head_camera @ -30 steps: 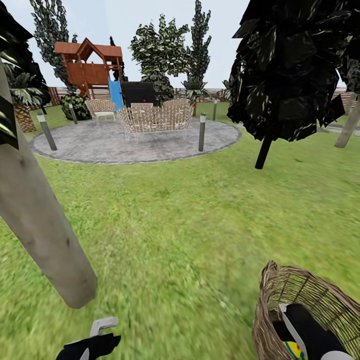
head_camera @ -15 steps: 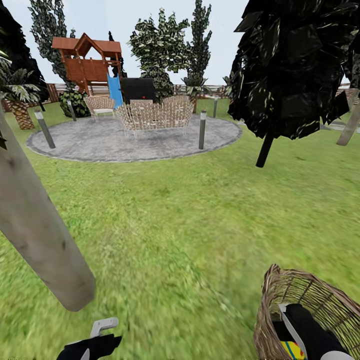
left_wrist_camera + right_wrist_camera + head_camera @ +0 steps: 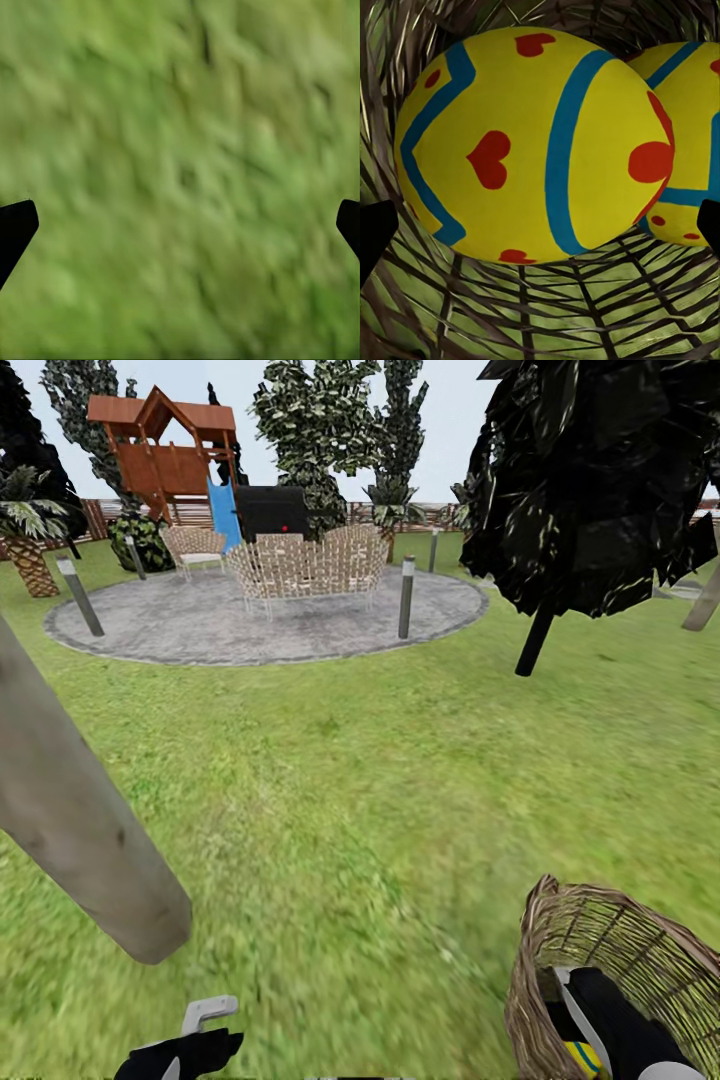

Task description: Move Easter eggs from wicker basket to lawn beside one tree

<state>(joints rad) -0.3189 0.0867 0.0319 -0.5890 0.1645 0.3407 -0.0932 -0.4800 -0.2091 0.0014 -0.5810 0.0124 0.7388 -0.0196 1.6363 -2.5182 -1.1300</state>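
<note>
The brown wicker basket [image 3: 640,950] stands on the lawn [image 3: 380,790] at the lower right of the head view. My right arm reaches down into it. In the right wrist view my right gripper [image 3: 540,232] is open, its dark fingertips [image 3: 375,236] wide apart just short of a yellow Easter egg [image 3: 532,142] with blue zigzags and red hearts. A second egg [image 3: 690,150] lies beside it; a third is hidden. A sliver of egg [image 3: 583,1058] shows by my arm. My left gripper [image 3: 195,1028] hangs open over bare grass [image 3: 180,150]. A thick pale tree trunk [image 3: 80,830] leans at the left.
A near-black-leaved tree [image 3: 600,480] on a thin dark trunk stands to the right. Farther off lie the grey round patio [image 3: 260,625] with woven chairs [image 3: 305,570] and short posts [image 3: 405,597], a wooden playset [image 3: 165,450] and a fence. Open grass stretches between trunk and basket.
The whole picture has slid slightly, so the camera has moved. Both arms keep their places in the view, and less of the egg shows beside my right arm.
</note>
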